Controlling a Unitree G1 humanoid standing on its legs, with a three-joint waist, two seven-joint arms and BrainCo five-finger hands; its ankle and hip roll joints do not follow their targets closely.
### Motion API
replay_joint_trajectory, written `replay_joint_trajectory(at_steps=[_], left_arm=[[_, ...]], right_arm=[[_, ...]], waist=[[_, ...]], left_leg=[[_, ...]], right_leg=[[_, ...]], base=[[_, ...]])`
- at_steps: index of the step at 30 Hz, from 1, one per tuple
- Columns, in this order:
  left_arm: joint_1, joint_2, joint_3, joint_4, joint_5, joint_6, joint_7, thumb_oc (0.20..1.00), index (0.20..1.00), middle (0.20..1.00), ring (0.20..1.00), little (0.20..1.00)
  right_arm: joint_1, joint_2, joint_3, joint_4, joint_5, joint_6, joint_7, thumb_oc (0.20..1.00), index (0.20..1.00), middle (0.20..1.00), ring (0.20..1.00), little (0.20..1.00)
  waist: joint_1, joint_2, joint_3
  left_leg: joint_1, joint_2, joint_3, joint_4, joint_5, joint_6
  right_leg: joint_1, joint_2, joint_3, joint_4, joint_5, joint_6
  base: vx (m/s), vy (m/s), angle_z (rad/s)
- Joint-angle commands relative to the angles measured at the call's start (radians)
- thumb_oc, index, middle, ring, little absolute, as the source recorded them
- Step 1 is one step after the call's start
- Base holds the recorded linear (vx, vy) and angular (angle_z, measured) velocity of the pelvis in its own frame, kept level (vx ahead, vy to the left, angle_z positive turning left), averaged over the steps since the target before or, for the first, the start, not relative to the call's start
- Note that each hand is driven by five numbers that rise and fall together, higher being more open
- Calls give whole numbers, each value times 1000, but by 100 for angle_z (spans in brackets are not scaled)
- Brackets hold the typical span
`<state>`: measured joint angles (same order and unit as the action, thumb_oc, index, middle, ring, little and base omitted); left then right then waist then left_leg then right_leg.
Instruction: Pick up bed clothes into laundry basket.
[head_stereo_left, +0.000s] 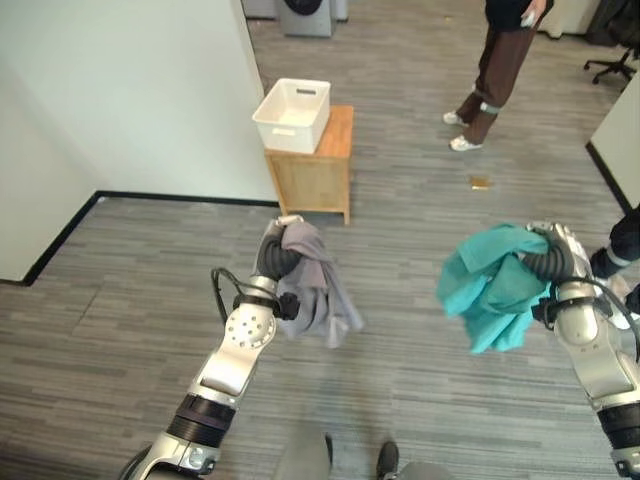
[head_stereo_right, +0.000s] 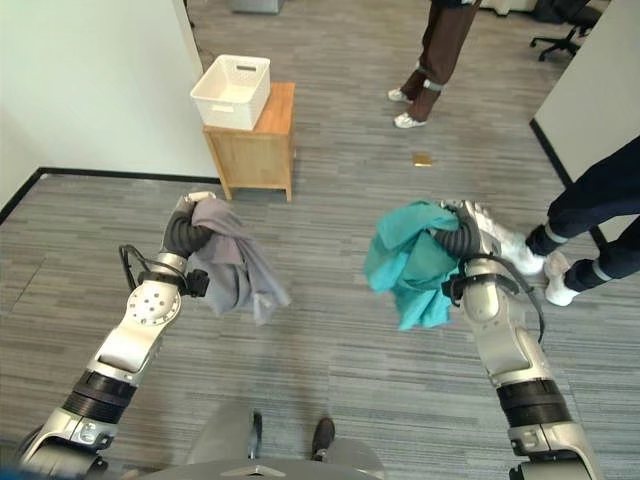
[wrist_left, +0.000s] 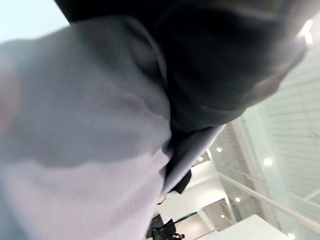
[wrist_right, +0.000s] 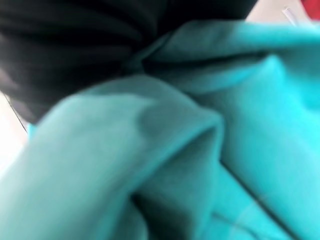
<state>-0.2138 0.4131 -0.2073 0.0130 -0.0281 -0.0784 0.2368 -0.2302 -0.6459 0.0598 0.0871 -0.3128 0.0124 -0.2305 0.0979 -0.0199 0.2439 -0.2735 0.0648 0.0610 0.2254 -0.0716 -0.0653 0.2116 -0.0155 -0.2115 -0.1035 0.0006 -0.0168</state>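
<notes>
1 white basket (head_stereo_left: 292, 113) on wooden stand (head_stereo_left: 318, 170)

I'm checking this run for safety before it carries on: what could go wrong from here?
1. The grey cloth and teal cloth hang loose from the left hand and right hand; either might slip and drop on the way.
2. The basket sits on a small wooden stand, partly overhanging one edge; a nudge could tip it.
3. People stand close: one beyond the stand, another's legs beside the right arm, so a swing could hit them.
</notes>
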Motion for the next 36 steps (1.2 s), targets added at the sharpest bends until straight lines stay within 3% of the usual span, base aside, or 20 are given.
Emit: replay_joint_trajectory(at_steps=[1,2,3,5,7,9,11,13,14,15,16,17,19,22,23,24,28,32,35,36], left_arm=[[-34,4,28,-78,-10,-62,24,200,200,200,200,200],[-28,8,21,-83,5,-64,18,200,200,200,200,200],[-28,7,21,-83,5,-64,18,200,200,200,200,200],[-28,8,18,-83,-5,-63,12,200,200,200,200,200],[-13,14,21,-84,-5,-54,13,200,200,200,200,200],[-13,19,12,-82,-8,-48,11,200,200,200,200,200],[-31,33,-6,-72,-5,-41,11,200,200,200,200,200],[-62,41,-27,-61,3,-31,16,200,200,200,200,200],[-78,44,-36,-55,4,-27,23,200,200,200,200,200],[-106,42,-48,-43,12,-25,30,200,200,200,200,200],[-125,46,-58,-38,18,-21,35,200,200,200,200,200],[-164,31,-76,-18,20,-23,37,200,200,200,200,200],[-168,26,-89,-26,26,-30,26,200,200,200,200,200],[-171,17,-111,-23,35,-38,3,200,200,200,200,200],[-181,4,-121,-5,37,-42,-3,200,200,200,200,200],[-182,-2,-120,4,34,-43,-4,200,200,200,200,200],[-177,0,-107,5,36,-49,-17,200,200,200,200,200],[-158,-4,-92,9,34,-49,-28,200,200,200,200,200],[-124,-3,-69,-6,8,-50,-31,200,200,200,200,200],[-119,-3,-66,-10,-3,-52,-30,200,200,200,200,200]], right_arm=[[-54,-106,-33,-84,16,-60,-11,200,200,200,200,200],[-75,-106,-28,-80,14,-69,-23,200,200,200,200,200],[-76,-106,-27,-79,14,-70,-24,200,200,200,200,200],[-80,-102,-19,-81,6,-65,-12,200,200,200,200,200],[-77,-88,-12,-80,-16,-57,-4,200,200,200,200,200],[-65,-79,-11,-76,-33,-51,-2,200,200,200,200,200],[-61,-74,-14,-61,-52,-50,-15,200,200,200,200,200],[-66,-85,-26,-51,-67,-38,-20,200,200,200,200,200],[-68,-99,-40,-54,-71,-34,-27,200,200,200,200,200],[-77,-109,-52,-57,-78,-30,-32,200,200,200,200,200],[-85,-116,-60,-60,-82,-29,-37,200,200,200,200,200],[-96,-151,-85,-53,-77,-22,-50,200,200,200,200,200],[-87,-171,-119,-59,-68,-16,-56,200,200,200,200,200],[-65,-212,-162,-38,-52,-6,-80,200,200,200,200,200],[-55,-238,-177,-33,-51,1,-83,200,200,200,200,200],[-60,-252,-179,-26,-51,5,-84,200,200,200,200,200],[-67,-282,-182,1,-74,25,-77,200,200,200,200,200],[-67,-270,-166,24,-77,24,-61,200,200,200,200,200],[-74,-264,-147,18,-75,16,-53,200,200,200,200,200],[-85,-275,-139,28,-70,13,-53,200,200,200,200,200]], waist=[[66,38,-41],[91,58,-47],[94,55,-47],[105,69,-72],[117,61,-94],[127,32,-112],[139,-2,-117],[117,-16,-102],[91,-13,-89],[71,10,-81],[48,33,-74],[6,49,-52],[-21,47,-42],[-62,17,-49],[-85,8,-56],[-91,5,-59],[-96,2,-65],[-85,-8,-106],[-71,7,-111],[-66,12,-107]], left_leg=[[151,-10,73,-144,120,-2],[77,2,202,-266,185,-3],[80,-1,206,-271,186,-3],[88,13,285,-294,195,16],[101,4,261,-294,229,32],[118,-10,251,-292,226,49],[158,-34,279,-291,191,83],[217,-54,282,-290,143,114],[248,-53,274,-291,123,120],[275,-27,268,-298,115,120],[311,-6,259,-310,103,116],[351,-6,232,-313,72,107],[370,-10,197,-313,57,91],[397,-18,138,-313,23,55],[420,-16,101,-313,-7,40],[435,-10,90,-313,-22,32],[493,14,84,-313,-61,13],[564,29,92,-311,-94,-2],[547,77,99,-165,-101,-32],[523,97,94,-85,-75,-43]], right_leg=[[-3,-56,-53,16,-89,128],[70,-29,-60,16,-152,120],[70,-33,-58,16,-155,120],[104,-14,-62,16,-168,124],[141,-8,-43,16,-179,123],[164,-16,-32,43,-190,128],[140,-50,-35,199,-159,170],[48,-106,-48,437,-41,257],[5,-123,-40,564,31,279],[-66,-120,-33,663,67,279],[-123,-124,-36,729,76,279],[-216,-182,-62,758,24,272],[-253,-188,-70,628,-9,236],[-274,-159,-7,305,-49,195],[-282,-144,30,152,10,208],[-304,-153,22,107,52,222],[-341,-184,-58,59,110,236],[-267,-174,-67,29,125,223],[-206,-149,-86,30,96,193],[-184,-137,-94,28,79,178]], base=[[602,38,-3],[459,15,-1],[569,46,10],[370,50,12],[469,26,24],[407,18,-20],[333,69,-16],[320,96,-16],[279,99,-5],[286,95,27],[415,88,82],[444,32,55],[408,-104,41],[398,-240,109],[468,-281,117],[482,-281,108],[296,-199,48],[308,-172,30],[220,-221,-7],[125,-243,-59]])
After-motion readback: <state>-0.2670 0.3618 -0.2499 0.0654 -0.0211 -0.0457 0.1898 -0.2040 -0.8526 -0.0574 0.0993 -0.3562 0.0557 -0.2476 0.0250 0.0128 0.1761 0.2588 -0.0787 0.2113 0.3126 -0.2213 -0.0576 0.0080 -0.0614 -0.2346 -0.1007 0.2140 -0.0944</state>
